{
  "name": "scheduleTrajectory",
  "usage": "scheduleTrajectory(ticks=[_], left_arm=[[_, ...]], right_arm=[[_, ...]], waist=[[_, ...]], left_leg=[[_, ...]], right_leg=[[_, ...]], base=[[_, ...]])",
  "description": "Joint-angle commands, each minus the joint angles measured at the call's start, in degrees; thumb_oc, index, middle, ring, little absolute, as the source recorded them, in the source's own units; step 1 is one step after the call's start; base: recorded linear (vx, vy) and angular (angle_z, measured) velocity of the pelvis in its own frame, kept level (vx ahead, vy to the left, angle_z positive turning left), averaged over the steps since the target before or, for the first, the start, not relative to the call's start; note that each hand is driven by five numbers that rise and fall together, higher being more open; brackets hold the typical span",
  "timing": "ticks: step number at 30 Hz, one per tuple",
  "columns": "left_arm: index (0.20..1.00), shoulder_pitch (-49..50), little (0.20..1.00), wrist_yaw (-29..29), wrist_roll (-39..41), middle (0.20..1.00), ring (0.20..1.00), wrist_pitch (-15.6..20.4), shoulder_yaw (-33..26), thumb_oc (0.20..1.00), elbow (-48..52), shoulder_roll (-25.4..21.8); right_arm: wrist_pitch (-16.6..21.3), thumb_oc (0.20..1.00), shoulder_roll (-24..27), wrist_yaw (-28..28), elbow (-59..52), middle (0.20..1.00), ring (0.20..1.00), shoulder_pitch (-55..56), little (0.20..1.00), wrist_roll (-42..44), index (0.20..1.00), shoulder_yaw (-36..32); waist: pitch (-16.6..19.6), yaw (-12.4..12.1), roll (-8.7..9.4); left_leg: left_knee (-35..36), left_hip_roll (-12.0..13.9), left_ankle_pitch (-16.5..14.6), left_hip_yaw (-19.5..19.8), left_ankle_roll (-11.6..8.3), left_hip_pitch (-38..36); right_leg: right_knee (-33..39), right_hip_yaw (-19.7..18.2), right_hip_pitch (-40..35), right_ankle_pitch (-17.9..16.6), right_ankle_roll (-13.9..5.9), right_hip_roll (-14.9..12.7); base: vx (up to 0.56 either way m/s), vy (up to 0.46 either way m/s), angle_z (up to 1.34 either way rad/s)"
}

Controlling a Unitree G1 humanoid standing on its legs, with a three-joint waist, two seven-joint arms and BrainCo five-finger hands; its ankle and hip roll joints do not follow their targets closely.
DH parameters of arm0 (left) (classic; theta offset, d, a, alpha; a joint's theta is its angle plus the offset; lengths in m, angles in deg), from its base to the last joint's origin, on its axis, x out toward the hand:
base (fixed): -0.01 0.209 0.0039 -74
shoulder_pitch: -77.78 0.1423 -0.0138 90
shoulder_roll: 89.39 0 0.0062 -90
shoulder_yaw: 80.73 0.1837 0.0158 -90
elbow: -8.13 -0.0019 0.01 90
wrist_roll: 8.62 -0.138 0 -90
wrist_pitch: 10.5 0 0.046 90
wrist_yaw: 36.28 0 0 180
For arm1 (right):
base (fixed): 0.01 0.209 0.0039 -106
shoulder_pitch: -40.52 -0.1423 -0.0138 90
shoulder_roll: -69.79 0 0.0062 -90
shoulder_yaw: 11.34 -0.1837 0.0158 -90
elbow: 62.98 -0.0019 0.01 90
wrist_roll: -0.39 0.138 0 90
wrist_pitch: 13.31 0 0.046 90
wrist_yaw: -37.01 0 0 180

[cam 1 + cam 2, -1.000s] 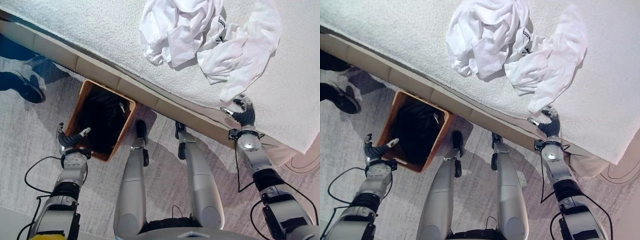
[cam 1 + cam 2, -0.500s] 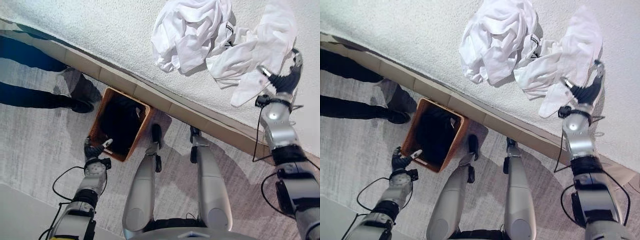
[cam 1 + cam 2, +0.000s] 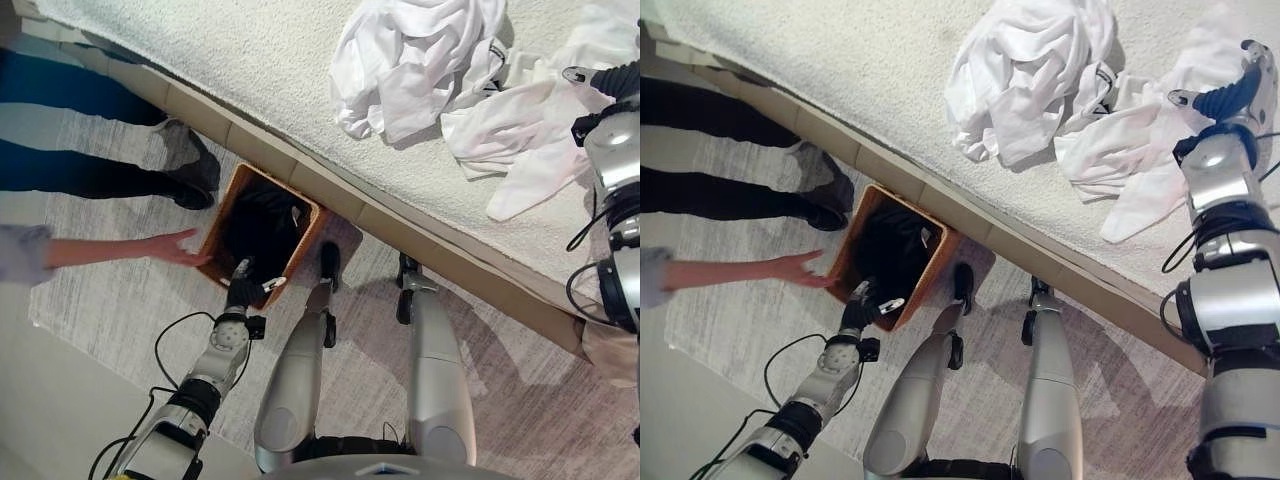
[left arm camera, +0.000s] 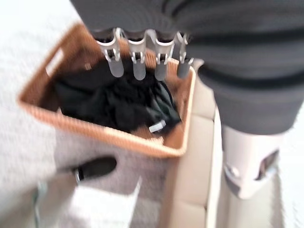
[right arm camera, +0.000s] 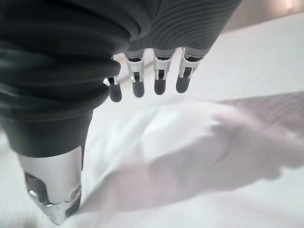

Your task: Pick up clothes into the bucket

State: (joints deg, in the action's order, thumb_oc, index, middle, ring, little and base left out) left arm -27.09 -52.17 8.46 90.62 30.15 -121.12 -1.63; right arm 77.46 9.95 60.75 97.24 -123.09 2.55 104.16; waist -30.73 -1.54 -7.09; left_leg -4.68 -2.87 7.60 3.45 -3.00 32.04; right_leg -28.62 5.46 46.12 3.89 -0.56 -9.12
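Clothes on bed were white; bed cover off-white, nubbly. Bucket was tan-orange woven wicker, black clothing inside. Floor rug grey, streaky. Person's sleeve grey.

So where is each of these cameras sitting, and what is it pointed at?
Left eye and right eye: head, looking down at the white clothes on the bed, the basket and a person's hand.
Left wrist: over the left hand, into the same basket of dark clothes.
Right wrist: past the right hand, open above white cloth.
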Motion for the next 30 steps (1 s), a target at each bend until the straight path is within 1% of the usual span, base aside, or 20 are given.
scheduleTrajectory(ticks=[1, 2, 3, 4, 7, 10, 13, 15, 19, 20, 21, 22, 23, 24, 25, 27, 28, 30], left_arm=[[1.000, 3.89, 1.000, 5.08, 1.27, 1.000, 1.000, 0.85, 1.77, 1.000, 2.05, -0.57], [1.000, 3.89, 1.000, 5.08, 1.27, 1.000, 1.000, 0.85, 1.77, 1.000, 2.05, -0.57], [1.000, 3.89, 1.000, 5.08, 1.27, 1.000, 1.000, 0.85, 1.77, 1.000, 2.05, -0.57], [1.000, 4.88, 1.000, 7.71, 0.85, 1.000, 1.000, -0.23, 3.64, 1.000, 2.20, 0.52], [1.000, 4.73, 1.000, 8.68, 0.32, 1.000, 1.000, -0.86, 4.97, 1.000, 1.11, 1.24], [1.000, 3.50, 1.000, 9.25, -1.24, 1.000, 1.000, -1.16, 7.78, 1.000, -0.85, 2.07], [1.000, 3.04, 1.000, 9.56, -1.47, 1.000, 1.000, -1.32, 8.81, 1.000, -1.40, 2.42], [1.000, 2.66, 1.000, 10.39, -2.41, 1.000, 1.000, -1.27, 10.81, 1.000, -0.80, 2.35], [1.000, 2.06, 1.000, 11.16, -2.94, 1.000, 1.000, -1.29, 12.24, 1.000, 0.34, 2.27], [1.000, 2.07, 1.000, 11.16, -2.94, 1.000, 1.000, -1.29, 12.24, 1.000, 0.34, 2.26], [1.000, 1.19, 1.000, 11.21, -3.69, 1.000, 1.000, -1.07, 12.68, 1.000, 0.92, 2.00], [1.000, 1.21, 1.000, 11.21, -3.69, 1.000, 1.000, -1.08, 12.69, 1.000, 0.93, 1.99], [1.000, 0.85, 1.000, 11.25, -3.92, 1.000, 1.000, -1.05, 12.72, 1.000, 1.18, 1.79], [1.000, 0.16, 1.000, 11.31, -4.37, 1.000, 1.000, -0.73, 12.59, 1.000, 2.33, 1.21], [1.000, 0.09, 1.000, 11.31, -4.37, 1.000, 1.000, -0.74, 12.57, 1.000, 2.35, 1.20], [1.000, 0.24, 1.000, 11.50, -3.89, 1.000, 1.000, -0.38, 11.87, 1.000, 4.31, 0.43], [1.000, 0.13, 1.000, 11.89, -3.03, 1.000, 1.000, 0.11, 11.18, 1.000, 7.10, -0.64], [1.000, -0.20, 1.000, 12.53, -1.37, 1.000, 1.000, 0.63, 10.22, 1.000, 9.78, -1.56]], right_arm=[[0.06, 0.686, 5.39, -12.46, 2.37, 0.686, 0.686, -2.85, 0.686, -3.41, 0.686, 10.88], [0.07, 0.624, 5.39, -12.47, 2.37, 0.624, 0.624, -2.86, 0.624, -3.41, 0.624, 10.88], [0.07, 0.624, 5.39, -12.47, 2.37, 0.624, 0.624, -2.86, 0.624, -3.41, 0.624, 10.88], [0.73, 0.200, 5.17, -15.94, 2.96, 0.200, 0.200, -2.61, 0.200, -0.73, 0.200, 11.06], [1.27, 0.200, 4.76, -16.63, 3.12, 0.200, 0.200, -2.05, 0.200, 0.06, 0.200, 10.90], [1.98, 0.200, 4.13, -15.49, 2.75, 0.200, 0.200, -1.28, 0.200, 1.52, 0.200, 10.11], [2.46, 0.200, 4.28, -15.45, 1.64, 0.200, 0.200, -1.11, 0.200, 2.17, 0.200, 10.11], [2.80, 0.200, 4.97, -15.09, 0.24, 0.200, 0.200, -1.60, 0.200, 3.20, 0.200, 10.47], [3.38, 0.200, 5.76, -14.82, -3.49, 0.200, 0.200, -1.74, 0.200, 4.71, 0.200, 10.67], [3.38, 0.200, 5.76, -14.82, -3.50, 0.200, 0.200, -1.72, 0.200, 4.71, 0.200, 10.65], [3.60, 0.200, 5.75, -14.31, -4.85, 0.200, 0.200, -1.39, 0.200, 4.76, 0.200, 10.72], [3.60, 0.200, 5.74, -14.31, -4.86, 0.200, 0.200, -1.35, 0.200, 4.76, 0.200, 10.70], [3.81, 0.200, 5.68, -14.56, -5.46, 0.200, 0.200, -1.14, 0.200, 4.94, 0.200, 10.87], [3.86, 0.200, 6.04, -16.09, -8.48, 0.200, 0.200, -1.29, 0.200, 4.96, 0.200, 12.15], [3.86, 0.200, 6.05, -16.09, -8.49, 0.200, 0.200, -1.36, 0.200, 4.96, 0.200, 12.14], [3.93, 0.200, 6.38, -16.66, -9.93, 0.200, 0.200, -1.63, 0.200, 4.89, 0.200, 13.05], [4.52, 0.200, 6.81, -17.31, -12.89, 0.200, 0.200, -0.77, 0.200, 5.43, 0.200, 13.21], [5.25, 0.200, 7.28, -17.22, -17.64, 0.200, 0.200, 1.21, 0.200, 6.65, 0.200, 12.16]], waist=[[0.94, 0.13, -1.08], [0.94, 0.14, -1.08], [0.94, 0.14, -1.08], [0.94, -0.16, -1.08], [0.94, -0.23, -0.93], [0.94, -0.08, -0.71], [0.94, 0.11, -0.45], [0.94, 0.44, 0.09], [0.94, 1.25, 1.79], [0.94, 1.24, 1.78], [0.94, 1.66, 2.91], [0.94, 1.63, 2.91], [0.94, 1.77, 3.36], [0.94, 2.26, 4.85], [0.94, 2.24, 4.81], [0.94, 2.41, 5.69], [1.72, 2.73, 6.57], [3.74, 3.21, 7.21]], left_leg=[[-3.67, 0.88, -2.81, 2.35, -1.33, 0.93], [-3.67, 0.88, -2.81, 2.35, -1.33, 0.93], [-3.67, 0.88, -2.81, 2.35, -1.33, 0.93], [-3.03, 0.85, -2.29, 3.25, -1.24, 0.92], [-2.72, 0.80, -2.16, 3.58, -1.18, 0.91], [-3.13, 0.61, -2.43, 3.80, -1.00, 1.00], [-3.70, 0.43, -2.77, 3.73, -0.93, 1.01], [-4.63, 0.18, -3.40, 3.53, -0.93, 0.68], [-6.91, -0.07, -4.88, 2.92, -1.07, -0.27], [-6.92, -0.06, -4.89, 2.92, -1.07, -0.28], [-8.16, 0.09, -5.81, 2.58, -1.14, -1.34], [-8.16, 0.11, -5.83, 2.57, -1.14, -1.37], [-8.81, 0.16, -6.35, 2.44, -1.07, -1.96], [-10.19, 0.43, -7.91, 1.85, -0.94, -4.59], [-10.05, 0.47, -7.69, 1.86, -0.94, -4.50], [-10.94, 0.71, -8.85, 1.28, -0.71, -7.29], [-11.52, 0.89, -10.17, 0.68, -0.51, -10.54], [-11.11, 1.02, -10.77, 0.12, -0.57, -13.09]], right_leg=[[2.06, -1.18, -4.38, 1.62, -4.34, -1.41], [2.06, -1.17, -4.38, 1.62, -4.34, -1.42], [2.06, -1.17, -4.38, 1.62, -4.34, -1.42], [1.55, -0.79, -4.08, 1.90, -4.25, -1.55], [1.55, -0.58, -4.07, 1.93, -4.41, -1.60], [1.38, -0.77, -3.94, 1.75, -4.64, -1.58], [1.30, -0.80, -4.09, 1.68, -4.74, -1.62], [1.67, -1.01, -4.96, 1.48, -4.88, -1.63], [2.42, -1.20, -7.32, 0.79, -5.12, -1.51], [2.45, -1.20, -7.34, 0.78, -5.12, -1.50], [3.46, -1.36, -9.52, 0.31, -5.29, -1.19], [3.51, -1.36, -9.57, 0.30, -5.29, -1.17], [3.87, -1.43, -10.58, 0.11, -5.36, -1.10], [5.40, -1.48, -14.59, -0.37, -5.66, -0.73], [5.67, -1.47, -14.56, -0.67, -5.67, -0.68], [6.93, -1.81, -17.84, -1.20, -5.83, -0.51], [8.38, -2.35, -21.69, -1.40, -6.16, -0.09], [10.70, -2.69, -24.85, -1.89, -6.44, -0.02]], base=[[0.00, -0.061, 0.15], [0.00, -0.036, 0.14], [0.01, -0.068, 0.17], [0.01, -0.068, 0.14], [0.01, -0.058, 0.14], [0.00, -0.005, 0.02], [0.00, 0.000, 0.00], [-0.01, 0.018, 0.01], [-0.01, 0.023, 0.02], [0.00, 0.000, 0.00], [0.00, 0.000, 0.00], [0.00, 0.038, -0.03], [0.02, 0.030, -0.05], [0.01, 0.032, -0.10], [0.03, 0.035, -0.11], [0.05, 0.064, -0.28], [0.08, 0.090, -0.34], [0.10, 0.068, -0.32]])
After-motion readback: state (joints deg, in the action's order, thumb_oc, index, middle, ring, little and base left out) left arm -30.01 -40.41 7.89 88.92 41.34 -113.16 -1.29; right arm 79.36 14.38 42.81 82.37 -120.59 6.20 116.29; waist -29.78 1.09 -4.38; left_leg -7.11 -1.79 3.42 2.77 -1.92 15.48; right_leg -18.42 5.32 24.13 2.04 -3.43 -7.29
